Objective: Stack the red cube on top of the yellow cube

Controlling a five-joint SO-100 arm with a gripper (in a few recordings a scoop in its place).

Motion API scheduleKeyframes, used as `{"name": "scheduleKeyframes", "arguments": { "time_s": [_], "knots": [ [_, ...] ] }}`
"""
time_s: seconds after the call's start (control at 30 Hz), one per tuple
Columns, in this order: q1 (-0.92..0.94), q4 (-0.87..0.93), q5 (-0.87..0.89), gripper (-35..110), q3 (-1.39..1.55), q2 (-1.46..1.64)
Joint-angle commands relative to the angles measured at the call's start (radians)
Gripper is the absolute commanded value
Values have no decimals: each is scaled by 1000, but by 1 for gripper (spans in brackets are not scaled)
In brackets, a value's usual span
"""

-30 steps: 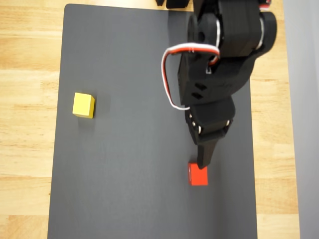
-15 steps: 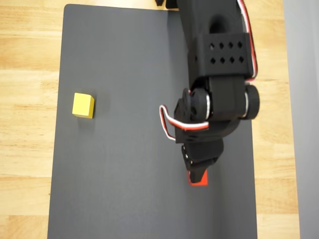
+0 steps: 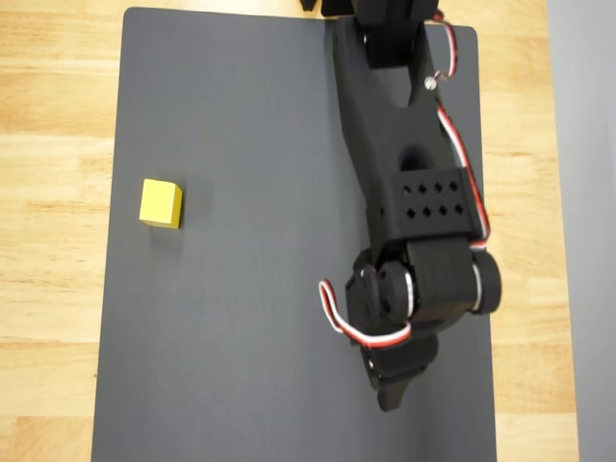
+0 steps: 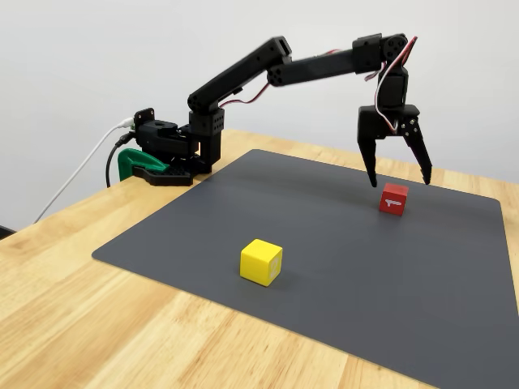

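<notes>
Directly beneath the gripper, its fingers spread wide and pointing down, sits the red cube, untouched; the yellow cube lies well apart.

The red cube sits alone, bare mat on every side. The yellow cube, toward 8 o'clock in the fixed view, stands well apart. The spread fingers seem to hang above the red cube without touching it.
</notes>
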Motion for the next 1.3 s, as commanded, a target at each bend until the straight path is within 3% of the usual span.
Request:
{"name": "scheduleKeyframes", "arguments": {
  "time_s": [0.0,0.3,0.83,1.1,1.27],
  "knots": [
    [-17,302,-20,34,-311,-61],
    [-40,308,-26,35,-256,-25],
    [-78,304,-71,35,207,290],
    [-83,298,-58,35,293,319],
    [-78,144,-81,35,614,483]
  ]
}}
